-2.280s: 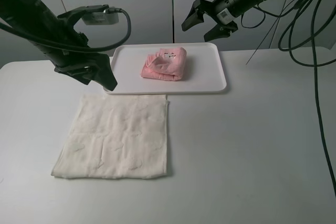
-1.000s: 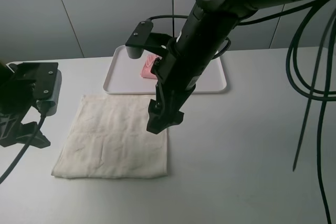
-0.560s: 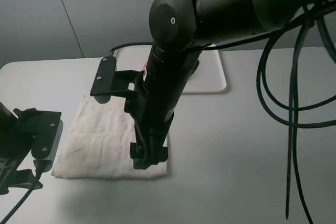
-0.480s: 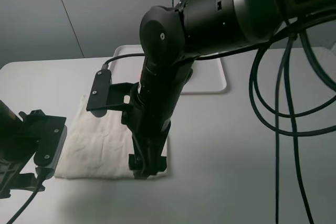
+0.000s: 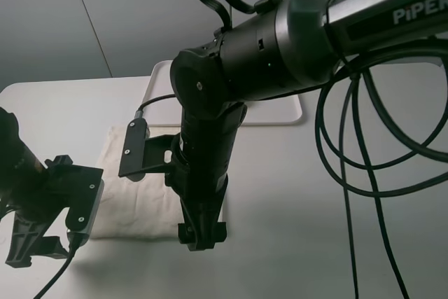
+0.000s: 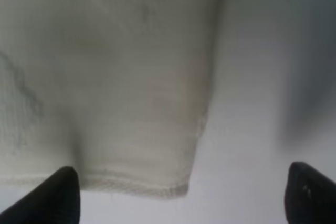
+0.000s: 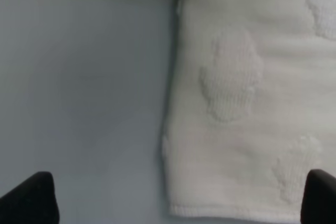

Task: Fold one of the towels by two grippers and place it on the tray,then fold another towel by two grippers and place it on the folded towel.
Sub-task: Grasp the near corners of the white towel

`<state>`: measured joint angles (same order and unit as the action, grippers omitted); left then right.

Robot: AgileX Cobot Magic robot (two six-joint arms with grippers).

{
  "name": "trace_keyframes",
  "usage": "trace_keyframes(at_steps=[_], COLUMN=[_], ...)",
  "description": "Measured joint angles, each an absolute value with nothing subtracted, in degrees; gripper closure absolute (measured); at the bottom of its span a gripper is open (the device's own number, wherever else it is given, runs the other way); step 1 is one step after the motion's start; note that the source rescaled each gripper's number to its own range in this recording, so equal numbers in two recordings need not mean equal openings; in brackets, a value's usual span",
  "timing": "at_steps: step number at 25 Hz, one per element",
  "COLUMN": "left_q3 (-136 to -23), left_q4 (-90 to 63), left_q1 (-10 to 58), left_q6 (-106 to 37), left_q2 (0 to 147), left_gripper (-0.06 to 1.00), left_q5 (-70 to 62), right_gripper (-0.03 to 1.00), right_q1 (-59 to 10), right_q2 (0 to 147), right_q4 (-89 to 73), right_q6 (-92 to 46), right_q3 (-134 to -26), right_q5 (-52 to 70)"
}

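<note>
Both arms have come down and toward the near edge of the cream square terry towel [image 5: 136, 204] since the frame half a second earlier. The right gripper [image 5: 201, 232] now stands at the towel's near right corner. The left gripper [image 5: 31, 246] has moved in toward the near left corner.

Towel position: the cream towel lies flat and unfolded on the white table [image 5: 315, 208]. Its far edge is near the white rectangular plastic tray [image 5: 159, 78]. The right arm hides most of the tray in the high view.

Left gripper state: in the left wrist view the left gripper [image 6: 186, 195] has its jaws spread wide. One dark fingertip [image 6: 65, 192] is over the towel [image 6: 115, 77] and the other is over bare table beyond the towel's side edge. The towel corner lies between them. The jaws hold nothing.

Right gripper state: in the right wrist view the right gripper [image 7: 176, 200] also has its jaws spread wide. One fingertip [image 7: 320, 198] is over the towel [image 7: 247, 103] and the other is over bare table beside it. The towel's side edge and corner lie between the two tips. The jaws hold nothing.

Whether either set of fingertips touches the cloth or the table cannot be told from these views.
</note>
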<state>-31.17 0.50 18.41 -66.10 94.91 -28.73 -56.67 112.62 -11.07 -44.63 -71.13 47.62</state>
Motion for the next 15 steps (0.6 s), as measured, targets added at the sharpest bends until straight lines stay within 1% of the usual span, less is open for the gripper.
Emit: trace_keyframes(at_steps=[15], left_q3=[-31.2], left_q4=[0.0], left_q1=[18.8], left_q6=[-67.2], left_q2=[98.8], left_gripper=[-0.06], left_q5=[-28.3], right_gripper=[-0.03], right_q1=[-57.0], right_q2=[114.7], right_q4=[-9.9], right_q6=[-44.5], right_q3=[-71.1], right_q5=[47.3])
